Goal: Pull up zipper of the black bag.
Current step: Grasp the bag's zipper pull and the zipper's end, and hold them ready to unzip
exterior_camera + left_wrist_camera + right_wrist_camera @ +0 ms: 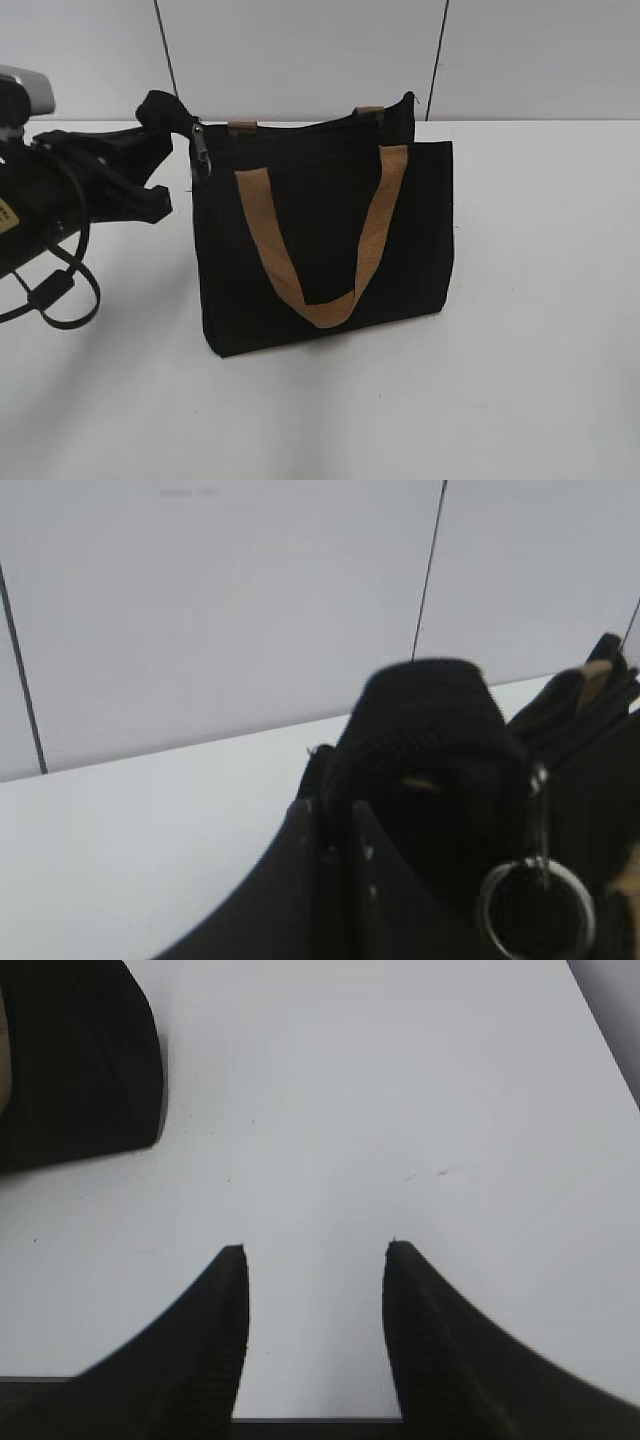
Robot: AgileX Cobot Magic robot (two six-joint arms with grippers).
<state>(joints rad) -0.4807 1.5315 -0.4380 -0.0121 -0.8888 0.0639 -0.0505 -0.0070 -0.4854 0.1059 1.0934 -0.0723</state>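
The black bag [320, 250] with tan handles [378, 215] stands upright at the table's middle. Its zipper runs along the top edge. A metal zipper pull [199, 150] hangs at the bag's top left corner, and its ring shows in the left wrist view [535, 910]. My left gripper [172, 128] is at that corner, shut on the bag's black fabric end tab [430, 720], with its fingers [338, 815] pressed together. My right gripper [315, 1255] is open and empty over bare table, out of the exterior view. A corner of the bag [80, 1060] lies to its upper left.
The white table [540, 300] spreads around the bag. A grey panelled wall [300, 50] stands behind it. The left arm's cables [60, 290] hang at the left edge.
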